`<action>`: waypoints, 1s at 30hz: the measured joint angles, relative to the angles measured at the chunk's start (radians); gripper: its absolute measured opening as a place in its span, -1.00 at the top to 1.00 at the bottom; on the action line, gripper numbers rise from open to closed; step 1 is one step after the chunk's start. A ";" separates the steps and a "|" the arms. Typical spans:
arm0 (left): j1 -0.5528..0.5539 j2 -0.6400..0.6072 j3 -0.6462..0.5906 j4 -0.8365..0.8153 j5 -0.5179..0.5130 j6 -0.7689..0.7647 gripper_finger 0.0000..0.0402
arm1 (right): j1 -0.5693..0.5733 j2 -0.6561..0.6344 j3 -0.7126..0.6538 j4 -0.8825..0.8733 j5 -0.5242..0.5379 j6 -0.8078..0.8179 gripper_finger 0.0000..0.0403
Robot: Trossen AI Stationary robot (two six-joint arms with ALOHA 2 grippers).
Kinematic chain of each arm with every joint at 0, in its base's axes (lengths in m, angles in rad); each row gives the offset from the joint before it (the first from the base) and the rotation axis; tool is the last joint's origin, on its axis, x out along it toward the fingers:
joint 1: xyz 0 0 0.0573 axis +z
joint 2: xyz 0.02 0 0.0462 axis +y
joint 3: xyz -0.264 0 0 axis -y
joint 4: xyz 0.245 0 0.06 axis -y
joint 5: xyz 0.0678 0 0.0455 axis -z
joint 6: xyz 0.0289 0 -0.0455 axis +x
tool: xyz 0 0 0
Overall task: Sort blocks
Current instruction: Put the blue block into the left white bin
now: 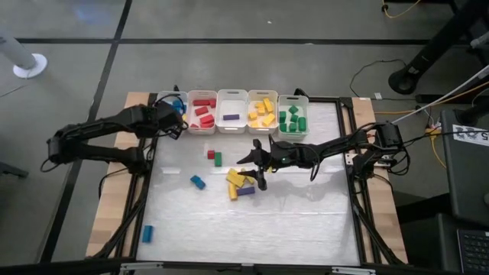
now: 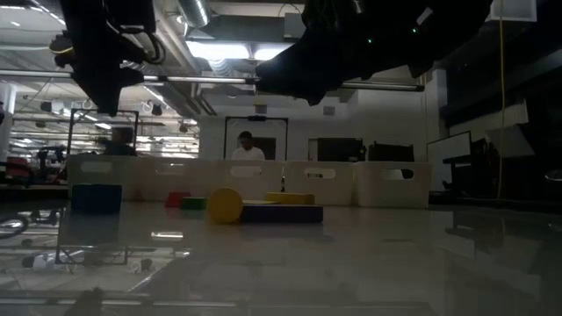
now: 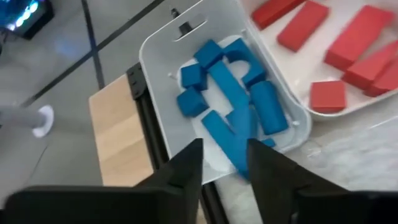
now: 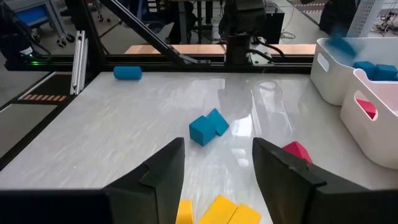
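left gripper (image 3: 224, 165) over blue bin (image 3: 155, 81) at table's back left, fingers parted, nothing between them. right gripper (image 1: 256, 162) open and empty above loose blocks (image 1: 238, 183) mid-table, arm stretched in from right. blocks look light, rigid, smooth; pinch flat opposite faces, since round ones likely roll.

A robotics lab or open workshop hall. The bench (image 1: 252, 221) sits on a grey floor inside a black metal frame (image 1: 353, 164), with loose cables (image 1: 428, 122) trailing beside it. Beyond it, ceiling strip lights (image 2: 219, 50), exposed ducts (image 2: 198, 13), more workstations and a person (image 2: 247, 147) at a desk.
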 joint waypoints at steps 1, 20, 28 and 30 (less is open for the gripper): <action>0.015 0.004 0.000 0.000 0.000 0.001 0.39 | 0.000 0.000 0.000 -0.001 0.000 0.000 0.06; -0.158 0.020 0.000 -0.011 1.168 -0.430 0.20 | 0.000 0.000 0.000 -0.034 0.000 -0.002 0.06; -0.542 0.032 0.000 -0.006 1.169 -0.864 0.21 | 0.000 0.000 0.000 -0.046 0.000 -0.003 0.06; -0.639 0.049 0.000 0.005 1.169 -0.979 0.21 | 0.000 0.000 0.000 -0.046 0.000 -0.003 0.06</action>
